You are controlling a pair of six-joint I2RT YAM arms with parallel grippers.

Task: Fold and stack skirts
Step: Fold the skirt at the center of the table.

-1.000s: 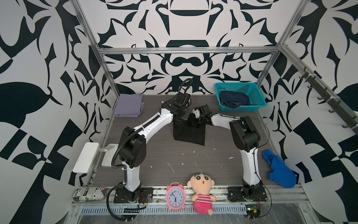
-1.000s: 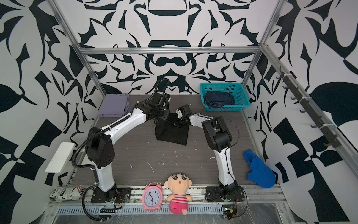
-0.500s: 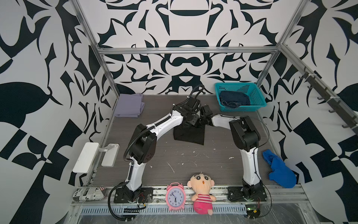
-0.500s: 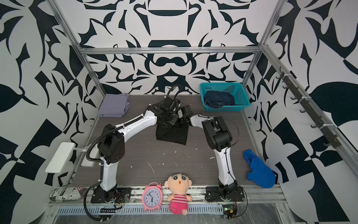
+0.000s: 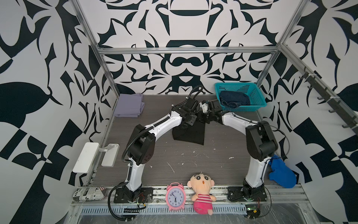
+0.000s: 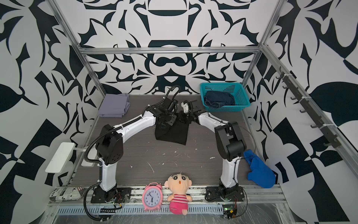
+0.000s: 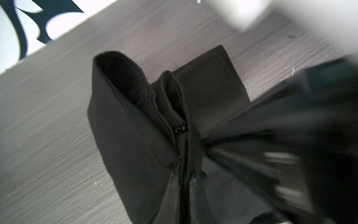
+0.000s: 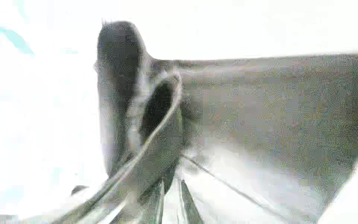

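You're mid-fold on the black skirt (image 5: 190, 133), at the centre of both top views. Your left gripper (image 7: 185, 168) is clamped on its bunched edge. Whether the right gripper (image 5: 201, 118) grips it, I cannot tell. Next, I'd judge, lay that edge flat, then carry the skirt to the lavender skirt (image 5: 129, 105), upper left.

Teal mesh basket (image 5: 256, 96) sitting at far right corner of grey tabletop (image 5: 193, 161). Royal-blue cloth (image 5: 281, 173) lying crumpled at right edge. Pink alarm clock (image 5: 175, 197) standing on front rail, plush doll (image 5: 202, 191) leaning just beside it. Newsprint pouch (image 5: 89, 194) lying at front left. White panel (image 5: 86, 157) sticking out beyond left edge.
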